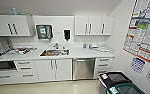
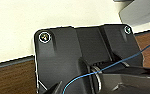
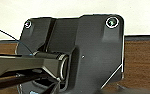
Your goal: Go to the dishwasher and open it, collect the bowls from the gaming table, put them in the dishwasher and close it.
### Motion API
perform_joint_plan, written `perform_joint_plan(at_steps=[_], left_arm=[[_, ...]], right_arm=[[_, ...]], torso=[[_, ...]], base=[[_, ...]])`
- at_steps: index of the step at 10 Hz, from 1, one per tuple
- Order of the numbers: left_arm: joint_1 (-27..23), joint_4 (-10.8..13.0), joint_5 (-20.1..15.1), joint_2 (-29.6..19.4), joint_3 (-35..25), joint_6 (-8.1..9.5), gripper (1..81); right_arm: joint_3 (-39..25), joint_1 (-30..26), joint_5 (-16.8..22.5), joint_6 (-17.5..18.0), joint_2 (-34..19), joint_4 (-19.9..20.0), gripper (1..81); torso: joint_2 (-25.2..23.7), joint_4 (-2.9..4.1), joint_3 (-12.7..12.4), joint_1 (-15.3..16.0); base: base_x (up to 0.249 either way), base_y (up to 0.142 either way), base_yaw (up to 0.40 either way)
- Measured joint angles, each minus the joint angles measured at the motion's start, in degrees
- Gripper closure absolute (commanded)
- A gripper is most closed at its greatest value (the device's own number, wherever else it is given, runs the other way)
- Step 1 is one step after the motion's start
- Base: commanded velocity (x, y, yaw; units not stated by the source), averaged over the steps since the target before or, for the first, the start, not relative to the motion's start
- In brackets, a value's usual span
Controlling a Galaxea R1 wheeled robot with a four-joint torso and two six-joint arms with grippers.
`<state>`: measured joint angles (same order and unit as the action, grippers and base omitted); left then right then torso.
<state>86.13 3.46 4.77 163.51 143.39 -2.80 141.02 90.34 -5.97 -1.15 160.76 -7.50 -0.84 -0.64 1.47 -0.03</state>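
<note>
The dishwasher (image 1: 83, 68) is a steel-fronted unit built in under the white counter, right of the sink cupboard. Its door is closed, and a bar handle (image 1: 83, 60) runs across the top. It stands ahead of me and slightly right, across a stretch of pale floor. The bowls and the gaming table are out of view. In both wrist views my own dark plate sits in front of a white wall and a brown wooden surface.
A sink (image 1: 54, 52) is set in the counter (image 1: 78, 53), with white drawers (image 1: 104, 65) right of the dishwasher and wall cupboards (image 1: 93, 25) above. Two bins (image 1: 116, 81) stand at the near right, by a wall with posters (image 1: 143, 30). Clutter lies on the counter's left end.
</note>
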Motion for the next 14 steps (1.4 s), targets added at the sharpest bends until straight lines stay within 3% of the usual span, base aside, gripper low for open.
perform_joint_plan(at_steps=[14], left_arm=[[-0.35, 0.00, 0.00, 0.16, -0.06, 0.00, 1.0]], right_arm=[[0.21, -0.33, -0.04, 0.05, -0.11, 0.00, 1.0]], torso=[[0.02, 0.00, 0.00, 0.00]], base=[[0.086, 0.000, 0.000]])
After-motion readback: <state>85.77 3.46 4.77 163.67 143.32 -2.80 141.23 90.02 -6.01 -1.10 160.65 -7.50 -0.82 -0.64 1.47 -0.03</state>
